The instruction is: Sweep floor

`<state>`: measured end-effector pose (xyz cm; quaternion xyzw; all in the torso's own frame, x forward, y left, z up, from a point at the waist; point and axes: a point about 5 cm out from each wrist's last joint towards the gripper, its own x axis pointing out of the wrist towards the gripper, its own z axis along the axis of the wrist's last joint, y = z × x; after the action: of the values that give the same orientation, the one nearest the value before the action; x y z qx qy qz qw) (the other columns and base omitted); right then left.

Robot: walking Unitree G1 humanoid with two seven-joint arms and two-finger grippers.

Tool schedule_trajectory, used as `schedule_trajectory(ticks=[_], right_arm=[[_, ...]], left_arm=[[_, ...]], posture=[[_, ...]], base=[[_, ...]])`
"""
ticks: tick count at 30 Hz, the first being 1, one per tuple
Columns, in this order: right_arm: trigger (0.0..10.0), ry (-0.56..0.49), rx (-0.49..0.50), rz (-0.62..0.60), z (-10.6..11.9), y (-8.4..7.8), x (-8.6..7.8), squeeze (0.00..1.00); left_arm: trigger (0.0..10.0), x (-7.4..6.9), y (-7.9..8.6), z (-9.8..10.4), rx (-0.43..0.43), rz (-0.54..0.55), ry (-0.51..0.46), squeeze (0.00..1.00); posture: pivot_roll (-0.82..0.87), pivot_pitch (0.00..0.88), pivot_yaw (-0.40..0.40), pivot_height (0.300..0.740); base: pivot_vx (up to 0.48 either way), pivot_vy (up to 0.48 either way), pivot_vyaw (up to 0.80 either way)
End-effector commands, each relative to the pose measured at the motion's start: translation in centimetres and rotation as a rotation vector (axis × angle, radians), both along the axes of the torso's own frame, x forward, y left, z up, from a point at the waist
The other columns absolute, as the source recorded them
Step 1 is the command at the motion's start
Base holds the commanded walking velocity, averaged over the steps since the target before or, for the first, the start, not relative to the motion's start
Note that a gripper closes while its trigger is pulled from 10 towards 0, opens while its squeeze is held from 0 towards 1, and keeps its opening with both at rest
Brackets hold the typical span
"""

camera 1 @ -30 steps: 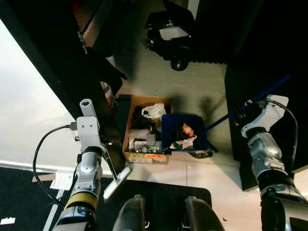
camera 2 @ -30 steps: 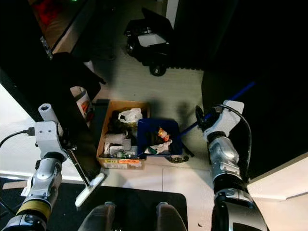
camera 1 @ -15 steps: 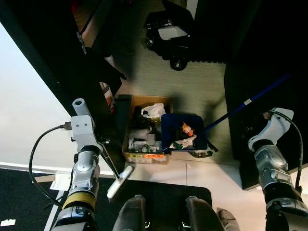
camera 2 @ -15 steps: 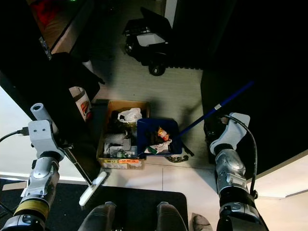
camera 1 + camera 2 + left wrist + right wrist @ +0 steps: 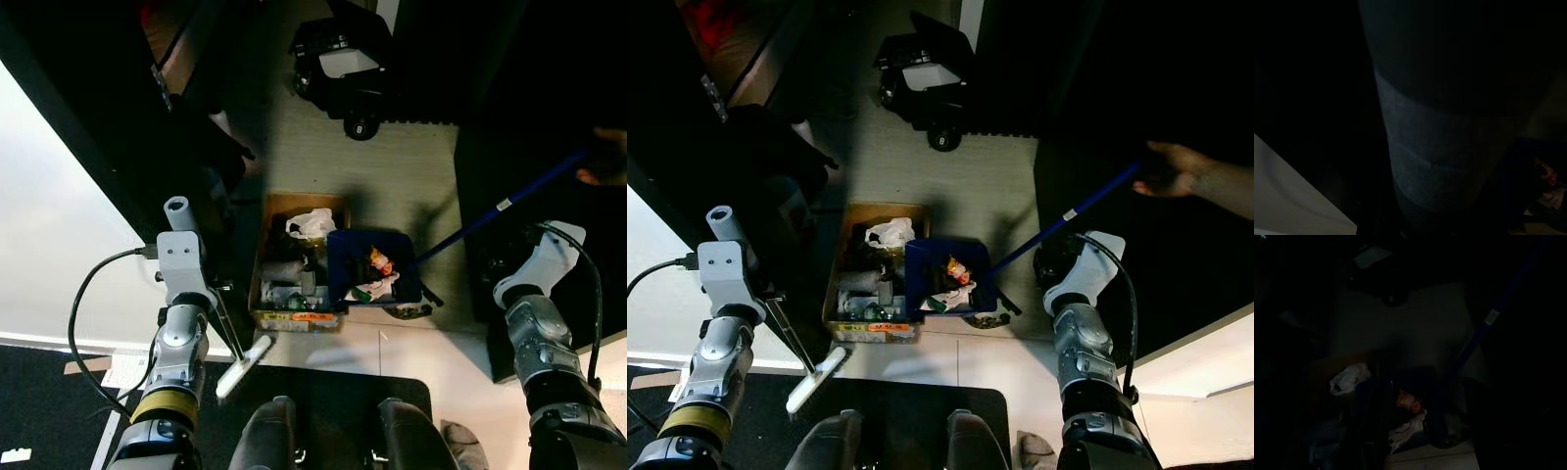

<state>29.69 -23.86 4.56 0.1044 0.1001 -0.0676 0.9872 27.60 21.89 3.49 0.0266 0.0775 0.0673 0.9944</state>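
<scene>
- Blue-handled dustpan stands on the floor (image 5: 392, 162) beside the cardboard box; a person's hand (image 5: 1171, 168) holds its top end, near the right tool (image 5: 1050, 262).
- Risk, as I judge it: reaching for the handle, the right arm could bump that hand or knock the dustpan into the box.
- Whether either tool's fingers are parted or closed, I cannot tell; a thin rod with a pale flat end (image 5: 242, 352) hangs at the left tool (image 5: 217, 294).
- Cardboard box (image 5: 284, 318) holds crumpled white paper and dark scraps; touching it, the blue dustpan (image 5: 343, 259) holds wrappers, one orange.
</scene>
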Motion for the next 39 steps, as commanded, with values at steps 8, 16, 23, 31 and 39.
schedule_trajectory(ticks=[8,16,23,31,39], right_arm=[[10.0,-0.046,-0.050,-0.052,3.2,-2.2,2.0,0.00],[10.0,-0.044,-0.064,-0.054,3.2,-2.1,2.1,0.00],[10.0,-0.022,-0.033,-0.024,2.7,-1.2,2.2,0.00],[10.0,-0.105,0.058,0.079,2.8,1.5,2.3,1.00],[10.0,-0.231,-0.057,0.109,4.6,1.8,2.7,1.00]], left_arm=[[10.0,0.4,0.3,0.3,-0.016,0.024,-0.015,0.00],[10.0,0.9,-0.2,0.5,-0.011,0.012,-0.014,0.00],[10.0,0.9,-0.3,0.6,-0.011,0.007,-0.020,0.00],[10.0,0.2,0.0,0.2,-0.006,0.019,-0.016,0.00],[10.0,0.2,0.1,0.3,-0.003,0.021,-0.022,0.00]], posture=[[0.00,0.061,-0.018,0.731],[-0.01,0.063,-0.015,0.731],[0.00,0.066,-0.026,0.731],[0.01,0.063,-0.040,0.731],[0.01,0.066,-0.042,0.731]], base=[[0.000,0.000,0.00],[0.000,0.000,0.00],[0.000,0.000,0.00],[0.000,0.000,0.00],[0.000,0.000,0.00]])
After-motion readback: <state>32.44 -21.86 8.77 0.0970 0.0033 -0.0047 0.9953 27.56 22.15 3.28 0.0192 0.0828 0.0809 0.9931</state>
